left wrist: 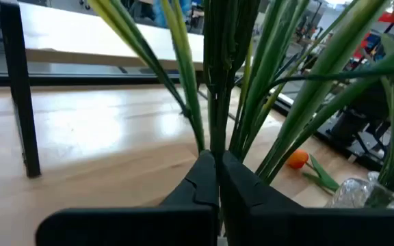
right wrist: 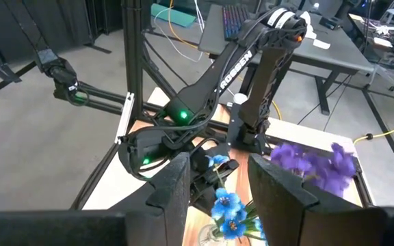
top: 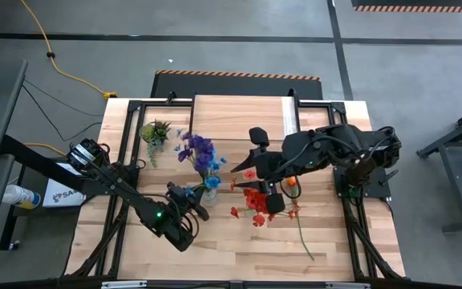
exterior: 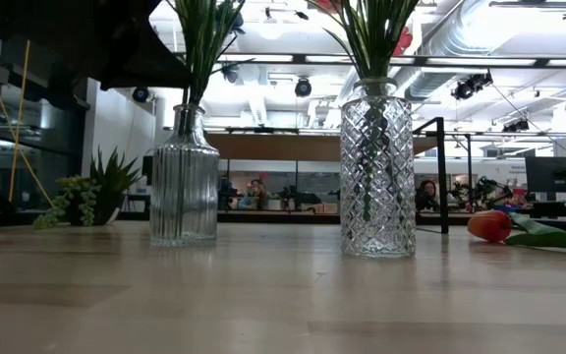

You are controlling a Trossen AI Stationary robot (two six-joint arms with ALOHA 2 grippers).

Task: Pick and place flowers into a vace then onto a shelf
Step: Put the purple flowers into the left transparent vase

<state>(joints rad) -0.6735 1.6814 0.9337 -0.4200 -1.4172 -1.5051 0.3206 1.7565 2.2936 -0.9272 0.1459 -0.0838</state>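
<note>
Purple and blue flowers (top: 200, 152) stand in a ribbed glass vase (exterior: 183, 177). Red flowers (top: 255, 201) stand in a diamond-cut glass vase (exterior: 376, 172). An orange flower (top: 293, 183) lies flat on the table to the right of them. My left gripper (top: 197, 197) is at the purple-and-blue bunch, above the ribbed vase's mouth, shut among its green stems (left wrist: 214, 102). My right gripper (right wrist: 214, 184) hangs high over the table's middle, open, with nothing between its fingers. The shelf (top: 239, 112) stands at the table's far middle. My left gripper has its two fingertips (left wrist: 207, 171) closed together on a dark green stem (left wrist: 215, 140) of the purple-and-blue bunch, low on the stem. The fingers reach in about level from the table's left. The stem rises upright from the seam between them, with the other stems close around it.
A small green spiky potted plant (top: 155, 131) stands at the far left of the table. The shelf's dark leg (left wrist: 19, 89) and board (left wrist: 81, 34) stand beyond the stems. The orange flower's long stem (top: 305, 237) runs toward the near edge.
</note>
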